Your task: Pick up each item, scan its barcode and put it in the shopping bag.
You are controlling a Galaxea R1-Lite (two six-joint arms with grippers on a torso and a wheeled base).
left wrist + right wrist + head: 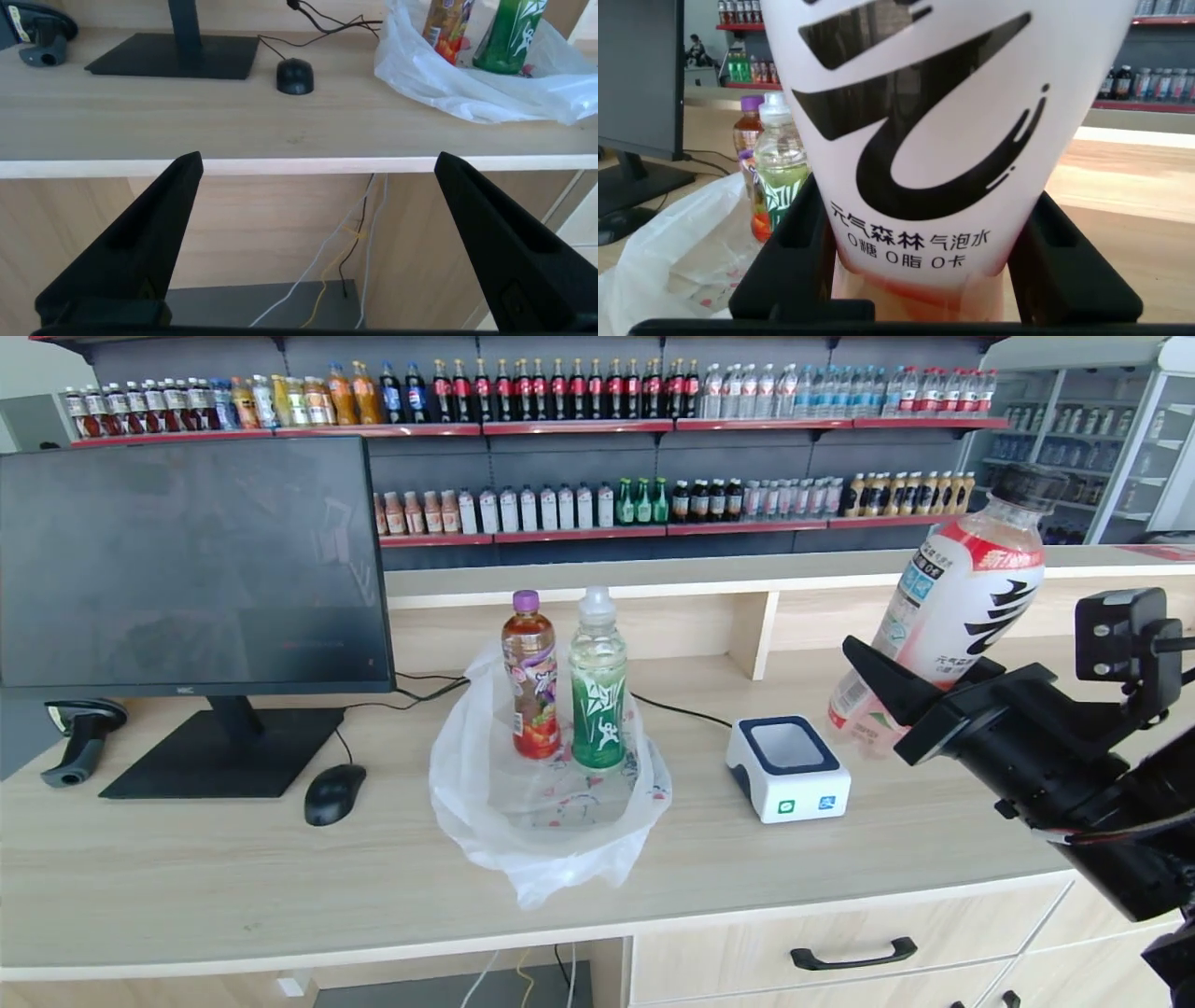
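**Right gripper clamped on a bottle beside the scanner box**

Right gripper (907,707): its fingers are closed around the lower body of the pink-and-white bottle (962,588), one on each side of the label. The right wrist view shows both black fingers pressed against the bottle's sides.

The bottle is held off the counter (233,887) and tilted. Its black cap leans up and away from the scanner box (787,767). Its base is just right of the box and a little behind it. I cannot tell whether the base touches the countertop.

Left gripper (318,177): its fingers are spread wide with nothing between them. It sits low in front of the counter's front edge, well to the left of the scanner box.

Scanner box: white with a dark-rimmed window on top, standing on the counter.

Shopping bag (504,821): thin white plastic, lying open and slumped just left of the scanner box.
- The purple-capped bottle (530,677) stands upright inside it.
- The green bottle (597,686) stands upright too, touching the purple-capped one or nearly so. It is the closer of the two to the box.

Further left of the scanner box, past the bag:
- A black mouse (333,793).
- A dark monitor (187,560) on its stand.
- A handheld barcode gun (82,737) at the far end.

Behind the scanner box, across the aisle, are shelves (560,427) lined with drinks.
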